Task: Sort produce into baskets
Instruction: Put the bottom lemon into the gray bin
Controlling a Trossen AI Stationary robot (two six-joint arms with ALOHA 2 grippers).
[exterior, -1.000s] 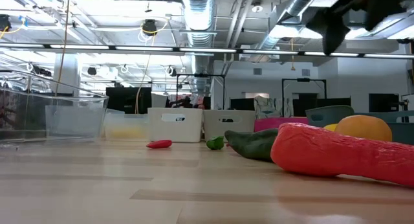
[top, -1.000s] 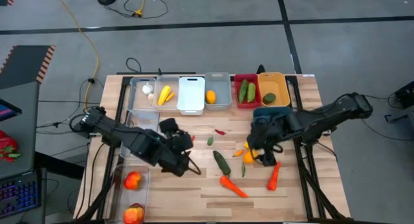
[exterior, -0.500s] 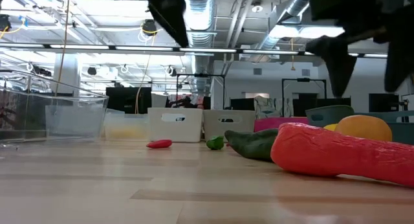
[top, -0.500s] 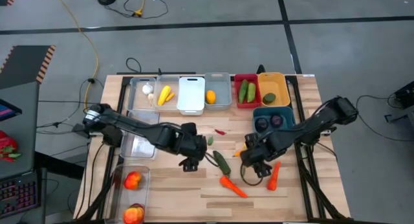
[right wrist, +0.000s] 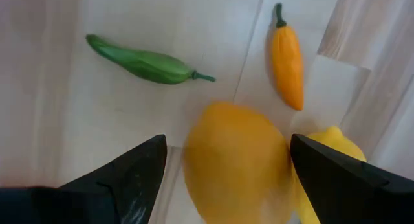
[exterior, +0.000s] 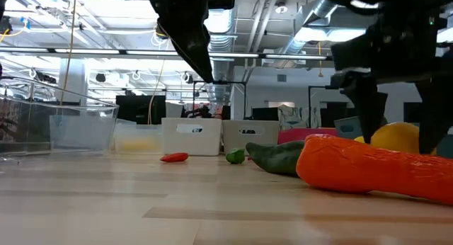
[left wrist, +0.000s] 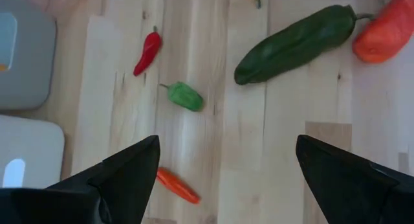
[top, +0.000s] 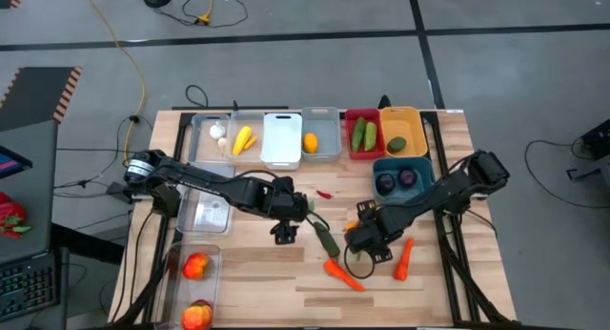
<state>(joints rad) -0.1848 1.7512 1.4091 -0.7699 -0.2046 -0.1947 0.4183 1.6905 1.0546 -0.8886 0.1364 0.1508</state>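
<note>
Pale wood table [top: 238, 273] with light plank stripes carries a row of bins: clear, white [top: 281, 139], grey, red [top: 362, 134], orange-yellow [top: 403, 132], and a teal one [top: 405, 175] at 5 o'clock of it. A dark green cucumber [left wrist: 294, 44] lies by a small red chili [left wrist: 147, 52] and a green chili [left wrist: 185, 96]. An orange-yellow lemon [right wrist: 236, 162] sits at 6 o'clock of an orange chili [right wrist: 287, 59]. Orange carrots [top: 343, 273] lie at table centre.

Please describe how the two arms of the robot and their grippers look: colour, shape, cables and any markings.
Both arms are dark, nearly black, built from slim jointed segments. The left arm has a silvery round joint near its base. Each ends in a two-finger gripper: left gripper, right gripper. The fingers are flat, dark, tapering wedges. No markings are visible. Thin black cables loop near the right gripper.
</note>
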